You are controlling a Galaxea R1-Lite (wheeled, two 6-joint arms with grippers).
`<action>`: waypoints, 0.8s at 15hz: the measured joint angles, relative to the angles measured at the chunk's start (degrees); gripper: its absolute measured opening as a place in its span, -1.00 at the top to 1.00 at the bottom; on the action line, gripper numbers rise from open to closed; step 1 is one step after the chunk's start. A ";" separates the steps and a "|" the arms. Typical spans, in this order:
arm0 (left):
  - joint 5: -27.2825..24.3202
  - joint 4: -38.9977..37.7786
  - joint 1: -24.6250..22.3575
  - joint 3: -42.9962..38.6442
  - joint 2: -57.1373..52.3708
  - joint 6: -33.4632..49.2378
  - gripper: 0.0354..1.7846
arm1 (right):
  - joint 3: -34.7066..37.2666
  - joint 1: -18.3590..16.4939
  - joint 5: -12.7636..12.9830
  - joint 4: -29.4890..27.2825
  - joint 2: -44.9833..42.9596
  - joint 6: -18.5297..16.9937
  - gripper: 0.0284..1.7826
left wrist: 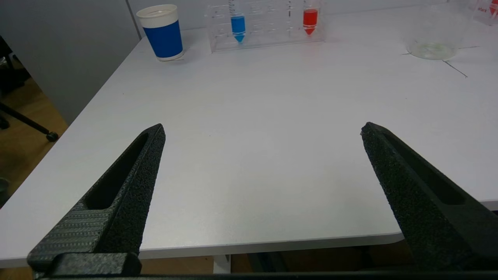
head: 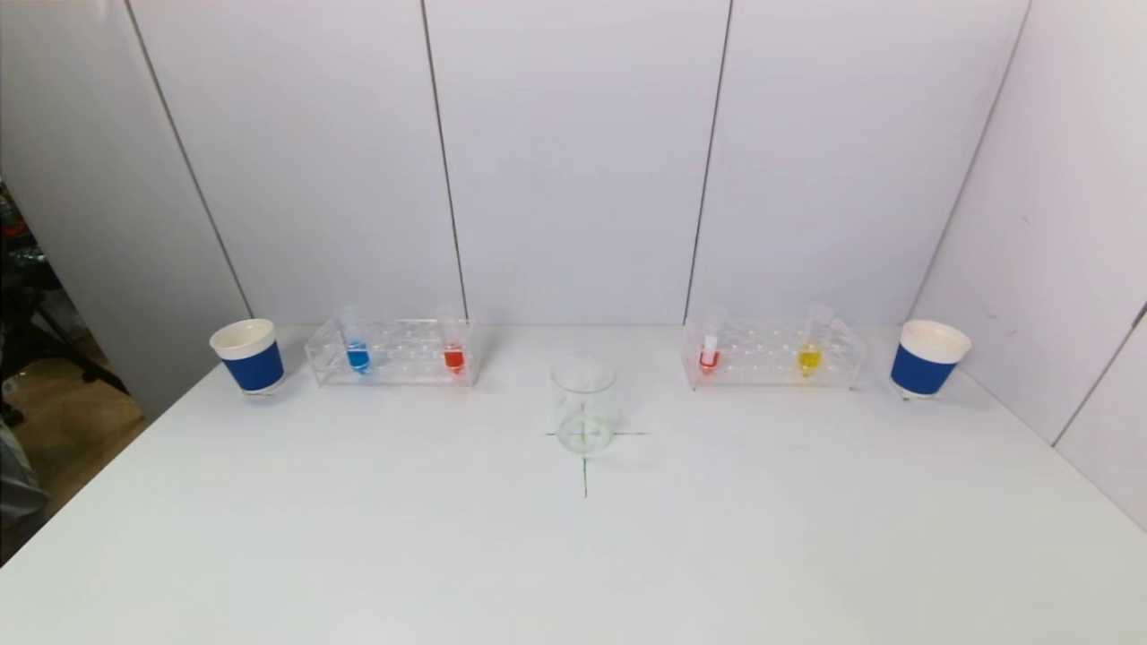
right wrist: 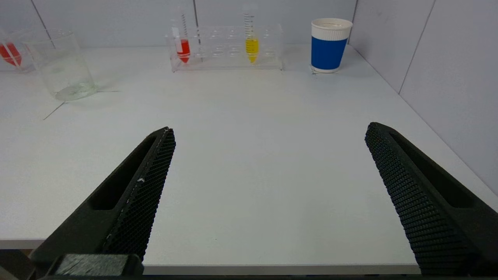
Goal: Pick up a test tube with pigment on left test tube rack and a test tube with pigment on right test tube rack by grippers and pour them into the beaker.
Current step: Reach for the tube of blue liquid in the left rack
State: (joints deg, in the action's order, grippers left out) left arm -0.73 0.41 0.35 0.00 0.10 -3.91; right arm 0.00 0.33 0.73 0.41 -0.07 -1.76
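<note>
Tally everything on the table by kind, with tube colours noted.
Test tubes: 4, namely blue tube, red tube, second red tube, yellow tube
Racks: 2, left rack, right rack
Cups: 2, left cup, right cup
Beaker: 1
Total: 9

A clear beaker [head: 583,406] stands upright at the centre of the white counter [head: 358,537], on a drawn cross. The left rack [head: 394,352] holds upright blue [head: 357,349] and red [head: 453,351] tubes; the right rack [head: 772,353] holds red [head: 710,351] and yellow [head: 810,351] tubes.
</note>
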 joint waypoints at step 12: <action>-0.01 0.02 0.00 0.00 0.00 -0.07 -0.98 | 0.00 0.02 0.00 0.00 0.00 0.00 -0.99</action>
State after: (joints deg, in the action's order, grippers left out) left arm -0.74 0.44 0.35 0.00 0.10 -3.99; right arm 0.00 0.35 0.73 0.41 -0.07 -1.76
